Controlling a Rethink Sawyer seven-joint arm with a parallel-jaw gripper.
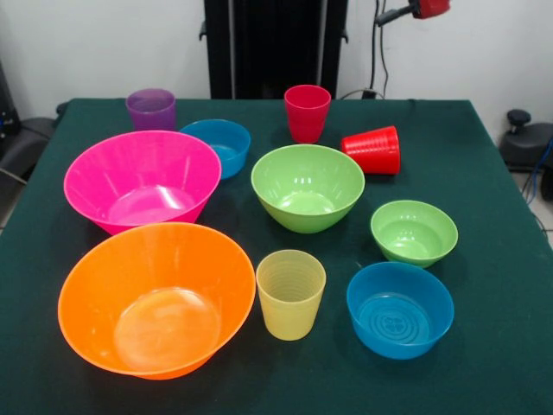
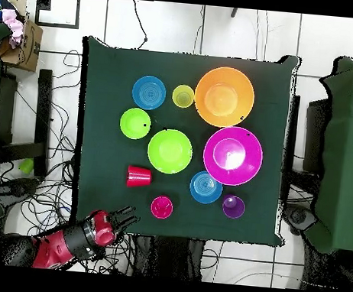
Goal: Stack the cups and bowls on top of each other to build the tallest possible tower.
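gripper (image 2: 127, 215): off the table's corner near the robot base, fingers apart, holding nothing
bowls: orange (image 1: 155, 298), hot pink (image 1: 143, 180), medium green (image 1: 308, 187), small green (image 1: 414, 232), two blue (image 1: 400, 309) (image 1: 218, 145), all separate
cups: purple (image 1: 151, 109), pinkish-red (image 1: 307, 112), yellow (image 1: 290, 293) upright; bright red (image 1: 373, 150) on its side
tower: nothing stacked

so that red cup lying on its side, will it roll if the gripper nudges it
Probably. The red cup rests on its ribbed, tapered wall, so a sideways nudge would likely curl it in an arc, not straight. It looks like thin plastic, so probably light and quick to skid on the green table. The gripper is off the table.
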